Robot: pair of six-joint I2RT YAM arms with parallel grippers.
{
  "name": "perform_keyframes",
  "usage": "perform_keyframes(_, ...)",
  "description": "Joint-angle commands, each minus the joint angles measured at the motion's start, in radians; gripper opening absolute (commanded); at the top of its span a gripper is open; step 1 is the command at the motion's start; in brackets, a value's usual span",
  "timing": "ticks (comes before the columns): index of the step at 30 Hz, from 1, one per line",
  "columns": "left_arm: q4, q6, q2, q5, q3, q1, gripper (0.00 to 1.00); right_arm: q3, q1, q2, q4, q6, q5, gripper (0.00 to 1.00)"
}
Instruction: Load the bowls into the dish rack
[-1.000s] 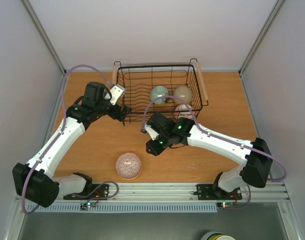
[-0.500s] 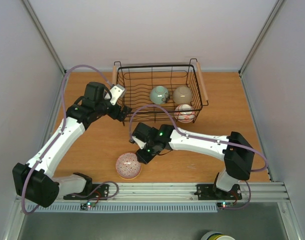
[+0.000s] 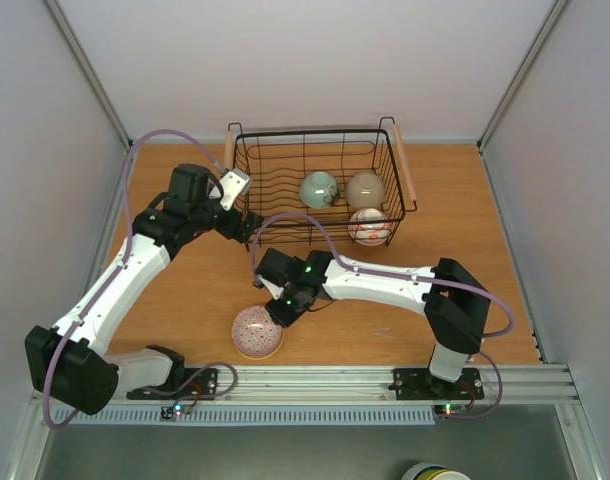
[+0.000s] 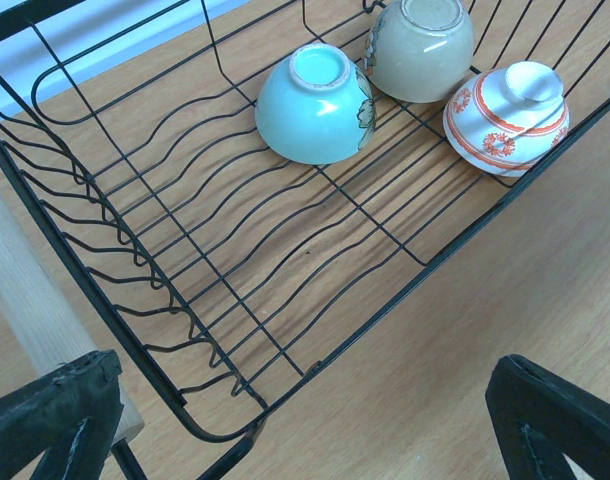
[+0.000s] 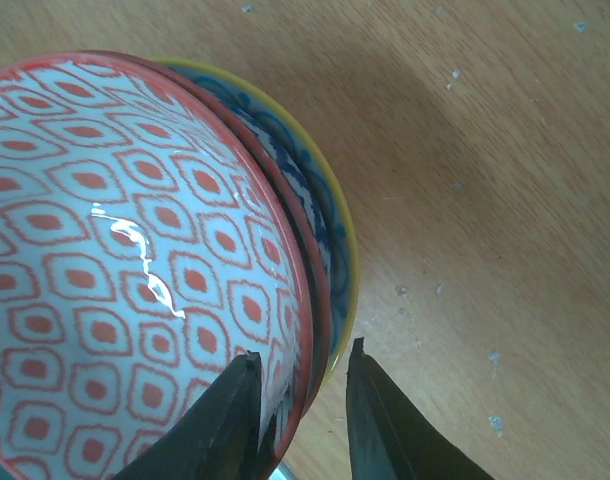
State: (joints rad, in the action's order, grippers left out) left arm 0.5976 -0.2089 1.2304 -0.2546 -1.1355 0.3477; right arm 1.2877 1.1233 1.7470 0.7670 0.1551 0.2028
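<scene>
Top, left-wrist and right-wrist views. The dish rack (image 3: pixel 247 176), a black wire basket with two wooden handles (image 3: pixel 228 150), stands at the far middle of the table (image 3: pixel 465 200). Three bowls lie in its right half, each with the foot ring uppermost: a pale green bowl (image 4: pixel 313 108), a beige bowl (image 4: pixel 421 50) close to it on the right, and a red-and-white bowl (image 4: pixel 500 125) nearer the front wall.

A stack (image 3: pixel 257 331) of nested bowls sits on the table near the front edge, well apart from the rack. Three rims show in it: a red-patterned top bowl (image 5: pixel 105 270), a second red rim (image 5: pixel 323 330) beneath, and a blue-patterned bowl with a yellow rim (image 5: pixel 337 250) lowest.

The right gripper (image 5: pixel 303 405) is at the stack with its jaws spread, one on each side of the rims, the left finger (image 5: pixel 235 415) over the inside of the top bowl. Whether they touch the rims cannot be told. The left gripper (image 4: pixel 300 425) hovers by the rack's near left corner, jaws wide apart and holding nothing.
</scene>
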Motion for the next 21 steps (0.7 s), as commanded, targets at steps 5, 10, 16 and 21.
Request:
perform_keyframes(5, -0.022, 0.009, -0.025, -0.005, 0.002, -0.006, 0.99, 0.031, 0.011, 0.006, -0.001, -0.012, -0.023, 0.10)
perform_keyframes(10, -0.022, 0.008, -0.024, -0.006, 0.002, -0.005, 0.99, 0.033, 0.012, -0.043, 0.018, -0.011, -0.040, 0.01)
perform_keyframes(16, -0.016, 0.005, -0.024, -0.018, 0.000, -0.006, 0.99, 0.058, 0.013, -0.145, 0.050, 0.007, -0.082, 0.01)
perform_keyframes(21, 0.023, -0.023, -0.021, -0.112, -0.012, -0.006, 0.99, 0.100, 0.008, -0.198, 0.090, 0.048, -0.196, 0.01)
